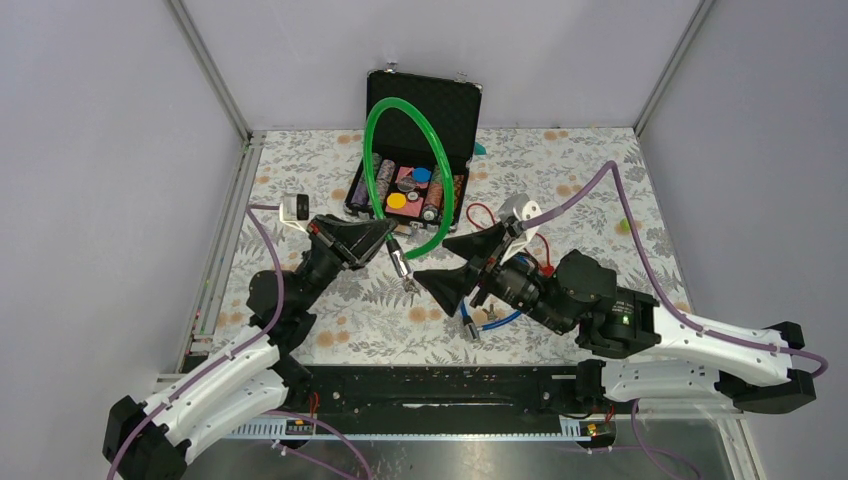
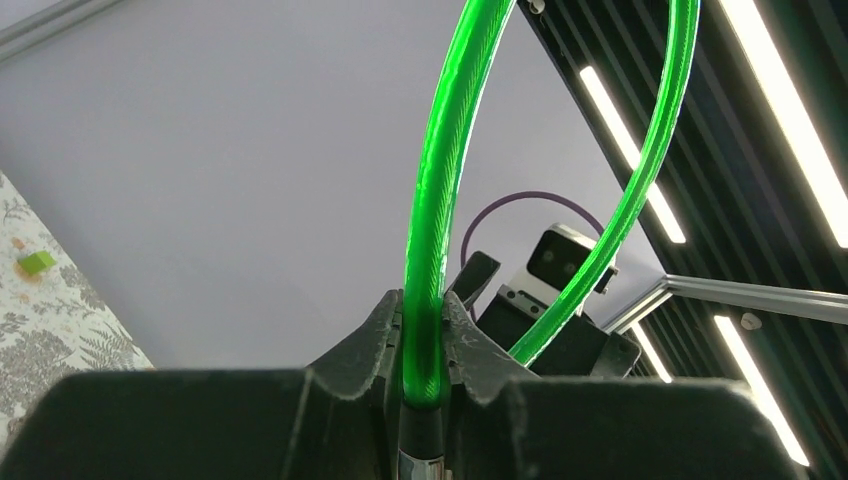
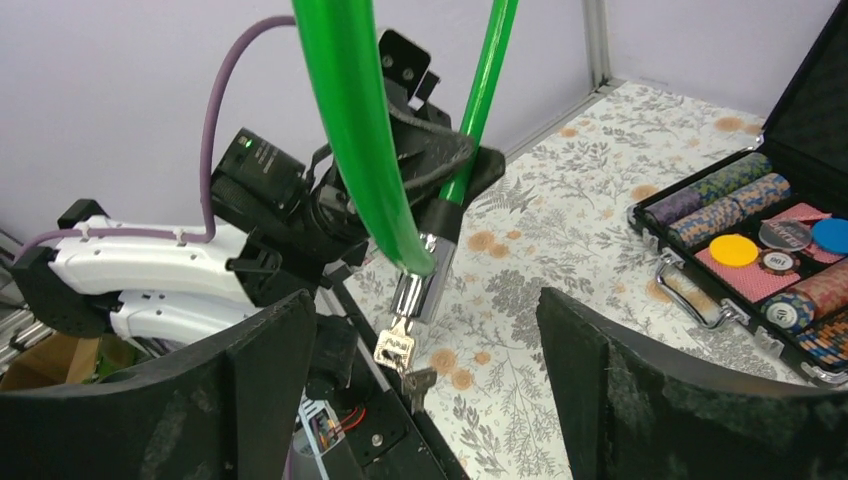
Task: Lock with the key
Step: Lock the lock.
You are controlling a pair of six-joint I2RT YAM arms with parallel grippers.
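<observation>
The left hand (image 1: 388,238) is closed almost fully, its fingers (image 2: 385,325) pinching the green cable lock (image 1: 375,150) just above the point where the cable enters the lock barrel (image 1: 398,262). The loop stands up from that grip and arches far over the open case of poker chips (image 1: 425,105). The barrel hangs down and near from the left hand, above the table (image 1: 600,200).

The right hand (image 1: 430,258) is spread wide and holds nothing. It points left toward the barrel, and its two fingers (image 3: 260,385) are apart from everything. In the right wrist view the barrel (image 3: 428,270) shows in the gap between those fingers, farther off. A key (image 3: 395,348) sits at its lower end with a second key (image 3: 418,380) dangling below it, and the right hand touches neither.
</observation>
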